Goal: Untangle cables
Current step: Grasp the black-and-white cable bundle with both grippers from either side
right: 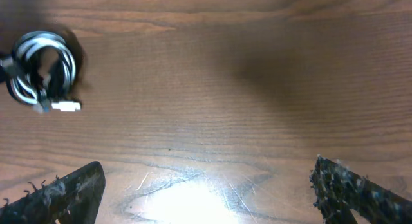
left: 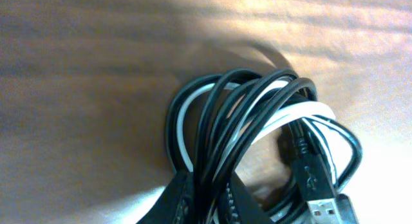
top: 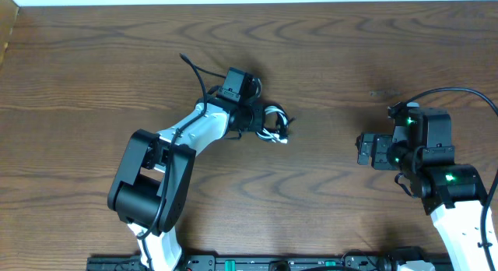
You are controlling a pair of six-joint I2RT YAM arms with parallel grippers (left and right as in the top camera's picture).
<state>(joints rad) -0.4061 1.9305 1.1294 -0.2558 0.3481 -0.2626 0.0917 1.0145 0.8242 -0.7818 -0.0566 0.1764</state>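
Robot lab: wooden table (top: pixel 327 53), two arms (top: pixel 194 131)

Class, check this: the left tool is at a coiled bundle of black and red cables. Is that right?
No. The cables at the left tool are black and white, not black and red, as the left wrist view shows. They are indeed coiled in a bundle.

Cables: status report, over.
Left gripper shut on cables, black and white coiled together. Right gripper open, well apart from them. No obstruction seen.

Dark wood-grain table (top: pixel 327 53)
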